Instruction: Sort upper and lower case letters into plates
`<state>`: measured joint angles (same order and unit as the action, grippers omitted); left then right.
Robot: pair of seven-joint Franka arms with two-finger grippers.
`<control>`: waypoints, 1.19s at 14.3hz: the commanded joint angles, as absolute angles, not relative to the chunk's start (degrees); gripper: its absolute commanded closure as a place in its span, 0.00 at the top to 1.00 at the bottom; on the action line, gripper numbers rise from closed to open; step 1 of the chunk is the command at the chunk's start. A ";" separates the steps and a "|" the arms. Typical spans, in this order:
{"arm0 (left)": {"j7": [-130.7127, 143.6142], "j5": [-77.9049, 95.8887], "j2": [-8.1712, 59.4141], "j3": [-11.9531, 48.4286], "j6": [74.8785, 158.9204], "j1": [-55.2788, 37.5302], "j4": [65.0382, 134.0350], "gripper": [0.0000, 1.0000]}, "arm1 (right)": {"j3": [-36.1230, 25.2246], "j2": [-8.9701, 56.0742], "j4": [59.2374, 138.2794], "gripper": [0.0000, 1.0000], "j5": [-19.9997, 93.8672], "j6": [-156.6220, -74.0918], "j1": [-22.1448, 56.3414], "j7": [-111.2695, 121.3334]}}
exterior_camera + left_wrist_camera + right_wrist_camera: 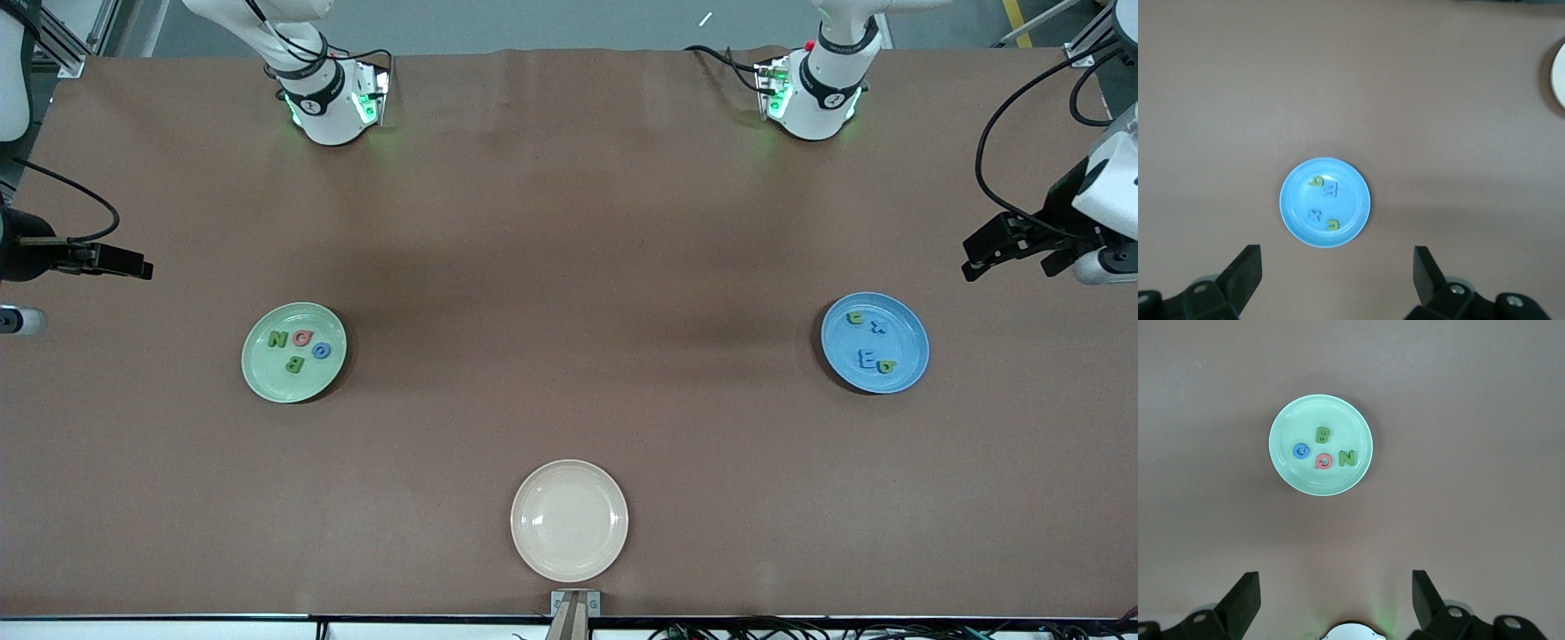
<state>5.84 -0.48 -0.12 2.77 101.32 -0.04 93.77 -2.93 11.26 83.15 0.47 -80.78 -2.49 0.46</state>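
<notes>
The right gripper [133, 265] hangs open and empty near the pale green plate [267, 373], which holds four capitals [298, 345]. The cream plate [569, 520] is bare. The blue plate [907, 324] holds four small letters [871, 347]; the left gripper [987, 253] hangs open nearby. Sorting looks finished; no pick seems needed.

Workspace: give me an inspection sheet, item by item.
Surface: brown table, flat.
Job's things: pale green plate holds four letters; blue plate holds four letters.
Clutter: cream plate, nothing in it, nearest the front camera.
Grippers: left gripper open, above the blue plate; right gripper open, above the green plate; neither holds anything.
Cables: black cables at the left arm's end.
Surroundings: arm bases, grey floor.
</notes>
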 commanded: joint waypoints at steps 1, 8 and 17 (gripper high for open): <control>4.57 0.62 2.90 2.81 99.76 0.26 88.59 1.00 | -3.16 9.23 85.69 1.00 0.00 -81.74 -2.03 0.35; 4.75 1.40 1.40 2.46 96.35 0.53 85.98 1.00 | -5.27 9.05 86.22 1.00 0.09 -81.74 0.26 0.35; -0.45 4.40 1.41 2.63 90.35 3.61 85.25 1.00 | -5.10 9.41 84.20 1.00 0.26 -81.74 -0.61 0.26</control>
